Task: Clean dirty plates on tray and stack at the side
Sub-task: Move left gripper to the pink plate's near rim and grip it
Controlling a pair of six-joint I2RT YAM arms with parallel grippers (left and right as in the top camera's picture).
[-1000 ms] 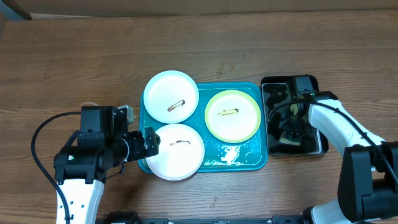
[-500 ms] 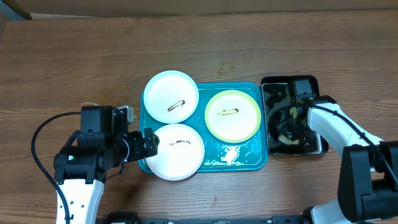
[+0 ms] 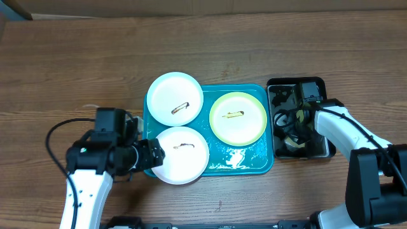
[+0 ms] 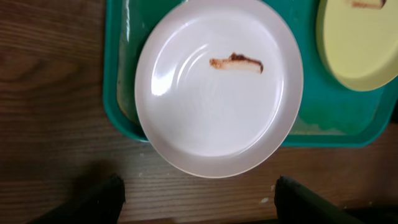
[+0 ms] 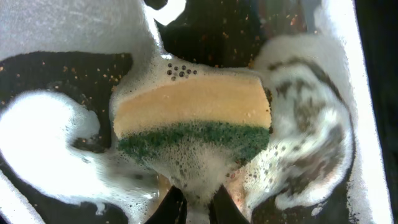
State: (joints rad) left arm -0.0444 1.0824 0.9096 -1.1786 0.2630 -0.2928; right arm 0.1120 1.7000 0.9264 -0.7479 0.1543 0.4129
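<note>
Nearest the arms: left gripper (image 3: 152, 154), black two-finger, jaws spread wide. Its fingertips (image 4: 102, 202) sit over bare wood just short of the near white plate (image 4: 217, 93), not touching it in the wrist view. That plate is round, flat and glossy, w/ a short brown smear nr centre. Its near-left edge overhangs the rim of the teal-blue rectangular plastic tray (image 3: 257, 164), which has rounded corners, a raised lip and a wet floor. A black cable (image 3: 54, 137) loops off the left arm over the dark wood-grain table (image 3: 254, 51).

Mid: a patch of whitish suds (image 3: 232, 159) lies on the tray floor, near-right, beside the near white plate. Just beyond it is the yellow-green plate (image 3: 238, 117), round, flat, pale, w/ a small brownish streak at centre, fully inside the tray's right half.

Just right of the tray: black rectangular plastic tub (image 5: 62, 71), floor speckled, lots of white foam (image 5: 37, 143). The right gripper (image 5: 198, 208) is down inside it, jaws pressed almost together, nipping the sudsy lower edge of the sponge (image 5: 193, 115). The sponge is rectangular, yellow body w/ a green scouring layer. From overhead the right arm's white link covers part of the tub.

Far: far white plate (image 3: 175, 95), round, flat, brown smear at centre, sits at the tray's far-left corner and overhangs the rim. The 3 plates' edges crowd together; touching or not, can't tell.
</note>
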